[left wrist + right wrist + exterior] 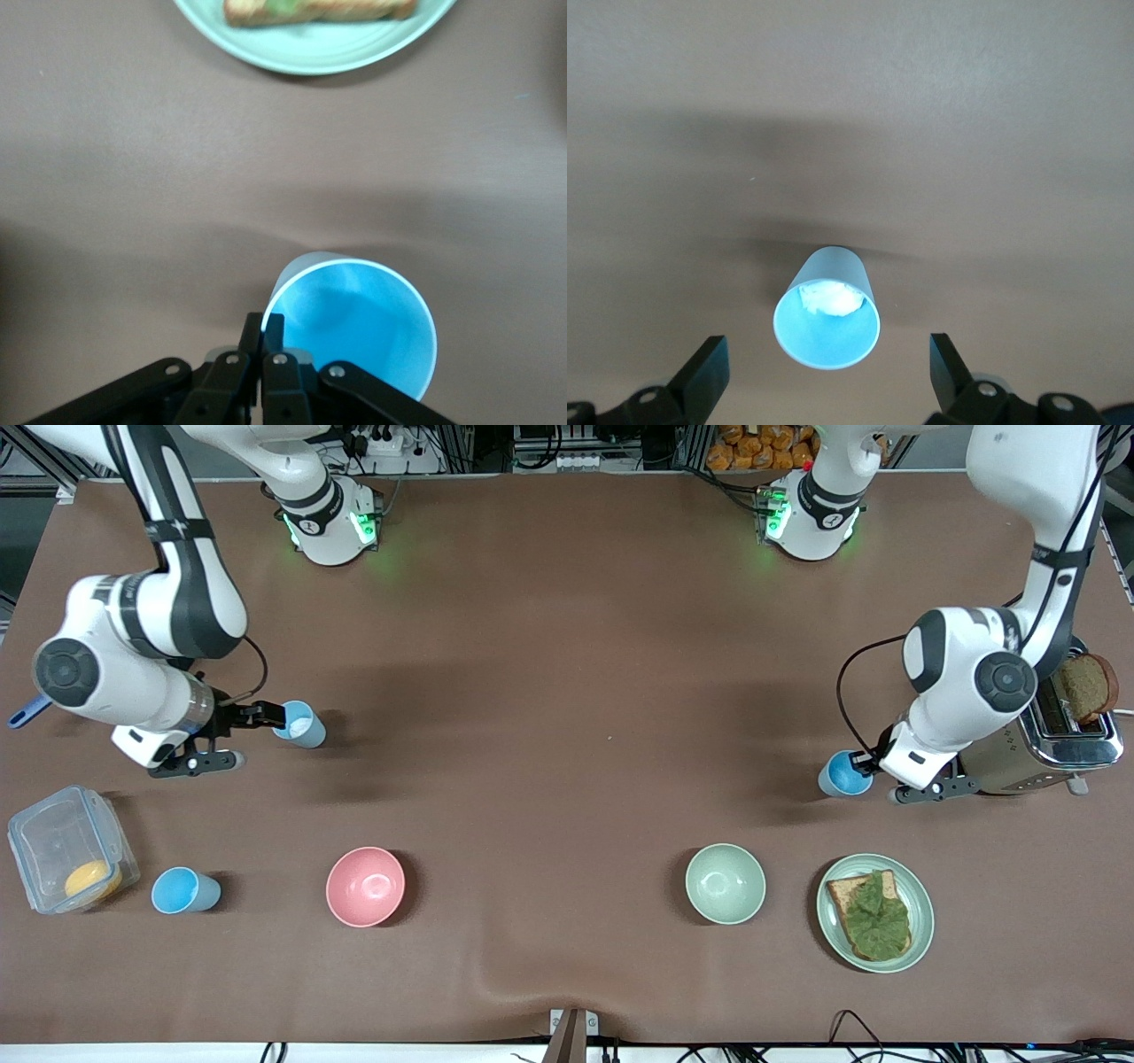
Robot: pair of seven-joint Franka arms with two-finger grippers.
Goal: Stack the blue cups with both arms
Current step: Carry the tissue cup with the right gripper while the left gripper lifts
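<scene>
**Blue cups: one pinched at the rim, one between spread fingers**

Brown cloth covers the table (567, 717). Left gripper (263, 329) sits low at the left arm's end, fingers pressed together on the rim wall of a sky-blue cup (354, 332), one finger inside, one outside. Cup is upright, mouth open, just beside the toaster (1054, 731), which has a brown bread slice (1088, 686) sticking up from it. Nearer the front camera than this cup: a green plate (921, 895) with leaf-topped toast, and a pale green bowl (725, 883).

Right gripper (828, 376) is at the right arm's end, fingers spread wide either side of a pale blue cup (827, 320); not touching it in the wrist view. Something whitish lies inside this cup.

A third blue cup (183, 890) stands nearer the front camera, between a clear lidded box (66, 850) and a pink bowl (365, 886).
</scene>
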